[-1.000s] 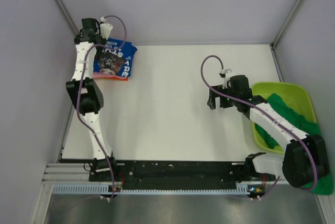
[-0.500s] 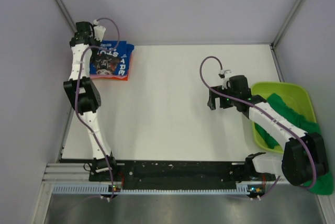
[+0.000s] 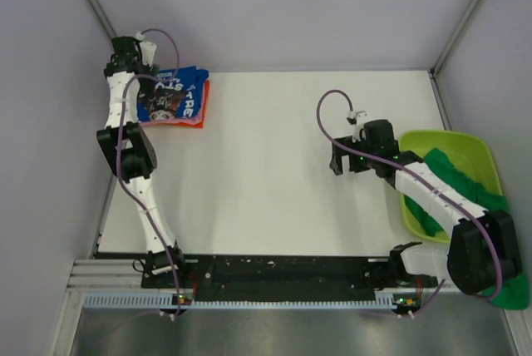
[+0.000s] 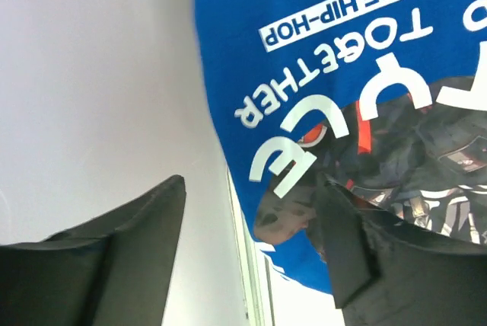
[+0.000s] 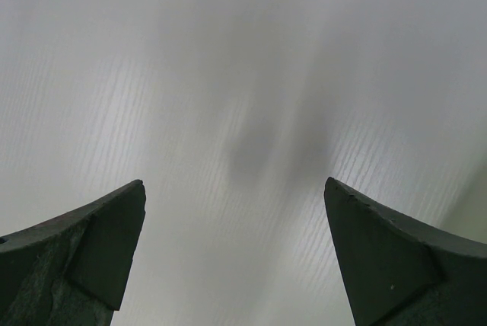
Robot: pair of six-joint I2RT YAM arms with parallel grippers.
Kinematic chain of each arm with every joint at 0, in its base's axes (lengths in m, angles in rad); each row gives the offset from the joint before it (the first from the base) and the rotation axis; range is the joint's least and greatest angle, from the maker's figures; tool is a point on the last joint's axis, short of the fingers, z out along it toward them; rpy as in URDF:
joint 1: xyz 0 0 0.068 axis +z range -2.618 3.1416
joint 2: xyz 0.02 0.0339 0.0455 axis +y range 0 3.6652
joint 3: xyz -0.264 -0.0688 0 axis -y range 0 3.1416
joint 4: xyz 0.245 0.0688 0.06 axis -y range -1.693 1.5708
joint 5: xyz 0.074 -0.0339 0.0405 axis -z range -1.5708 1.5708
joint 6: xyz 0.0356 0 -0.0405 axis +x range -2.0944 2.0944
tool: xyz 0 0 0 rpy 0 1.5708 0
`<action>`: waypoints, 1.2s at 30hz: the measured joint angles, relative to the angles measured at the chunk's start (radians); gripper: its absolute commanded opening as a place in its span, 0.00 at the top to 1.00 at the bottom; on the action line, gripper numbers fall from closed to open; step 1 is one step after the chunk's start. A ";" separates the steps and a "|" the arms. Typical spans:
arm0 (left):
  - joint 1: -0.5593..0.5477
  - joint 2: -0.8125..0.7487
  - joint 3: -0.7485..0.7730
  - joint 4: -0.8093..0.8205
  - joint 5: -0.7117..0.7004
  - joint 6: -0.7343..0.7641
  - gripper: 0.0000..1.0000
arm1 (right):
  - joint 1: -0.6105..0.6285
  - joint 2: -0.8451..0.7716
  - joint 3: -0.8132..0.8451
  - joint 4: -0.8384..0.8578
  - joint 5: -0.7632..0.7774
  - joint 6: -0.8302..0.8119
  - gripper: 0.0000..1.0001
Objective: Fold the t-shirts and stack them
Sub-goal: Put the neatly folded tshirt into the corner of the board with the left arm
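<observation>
**Three T-Shirts, Two Arms: Blue "HIP-HOP" Tee Tops the Stack in the Far Left Corner**

A folded royal blue t-shirt [image 3: 170, 98] lies in the far left corner of the white bench [image 3: 266, 165]. It sits on top of a red-orange t-shirt [image 3: 203, 102], which shows only as a thin strip along the blue shirt's right and near edges. The left wrist camera sees the blue shirt's print upside down. "TOGETHER" and "HIP-HOP" can be read in white capitals, along with a word ending in "HINESE" that the frame edge cuts off. Larger white letters curve around a dark graphic and are only partly in view.

The left end effector [image 4: 251, 181] hangs over the left edge of that stack. Its fingers are spread and nothing is caught between them.

The third shirt, a green t-shirt [image 3: 470, 185], lies in the lime-green tub [image 3: 440, 135] at the right edge of the bench and spills over the tub's near right rim.

The right end effector [image 3: 337, 159] hovers over bare bench just left of the tub. Its fingers are spread wide and hold nothing, and the right wrist camera shows only white surface between them.

The count is three t-shirts, one each of blue, red-orange and green: two are stacked and one is in the tub. There are also one tub and two arms.
</observation>
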 measured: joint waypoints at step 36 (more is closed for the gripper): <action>-0.290 0.085 0.006 0.158 -0.009 -0.177 0.57 | 0.000 0.037 0.001 -0.042 -0.001 -0.034 0.01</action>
